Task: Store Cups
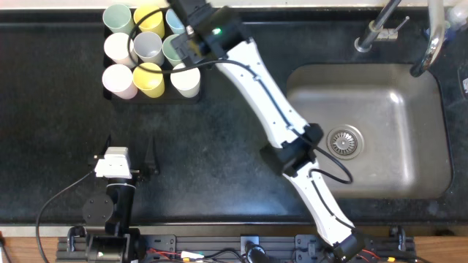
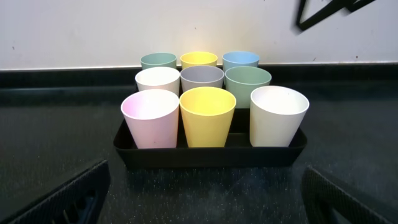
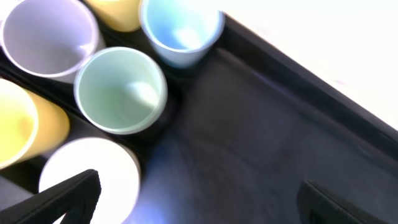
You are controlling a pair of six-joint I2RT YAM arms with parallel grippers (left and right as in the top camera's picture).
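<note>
Black tray (image 2: 211,157), nine seemingly empty cups (image 2: 208,118)

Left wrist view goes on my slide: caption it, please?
Nine pastel plastic cups stand upright, three by three, in a shallow black tray on the dark countertop.

Light: bright, even, from above. Glare: sink (image 1: 380,109), well right of the right gripper (image 3: 205,202), shines pale; wall (image 3: 323,37) beyond that gripper blown white. Shadows: soft, short, beneath cups (image 2: 207,116) ahead of left gripper (image 2: 205,199). Blur: right wrist view smeared throughout; fingers (image 3: 65,199) at its edge unfocused.
</note>
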